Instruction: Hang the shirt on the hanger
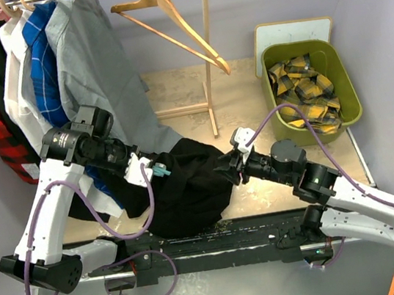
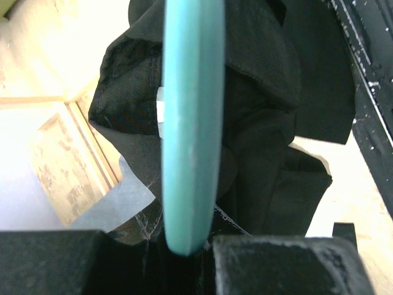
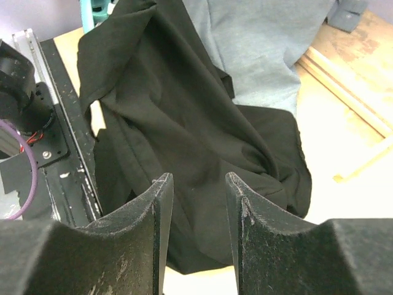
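The black shirt (image 1: 187, 182) hangs from the teal hanger over the table between the two arms, partly draped over the near edge. My left gripper (image 1: 152, 170) is shut on the teal hanger (image 1: 162, 171), of which only a small tip shows from above. In the left wrist view the hanger (image 2: 190, 123) rises edge-on from between the jaws of the left gripper (image 2: 184, 243), with the shirt (image 2: 264, 123) behind it and a white label (image 2: 159, 112) beside it. My right gripper (image 1: 230, 163) is at the shirt's right edge. Its fingers (image 3: 161, 203) stand apart, empty, beside the shirt (image 3: 178, 117).
A wooden rack holds a grey shirt (image 1: 96, 66), other garments and a light wooden hanger (image 1: 170, 18). Its post (image 1: 207, 64) stands behind the shirt. A green bin (image 1: 345, 81) with a yellow plaid garment sits at the back right. A black rail (image 1: 218, 237) runs along the near edge.
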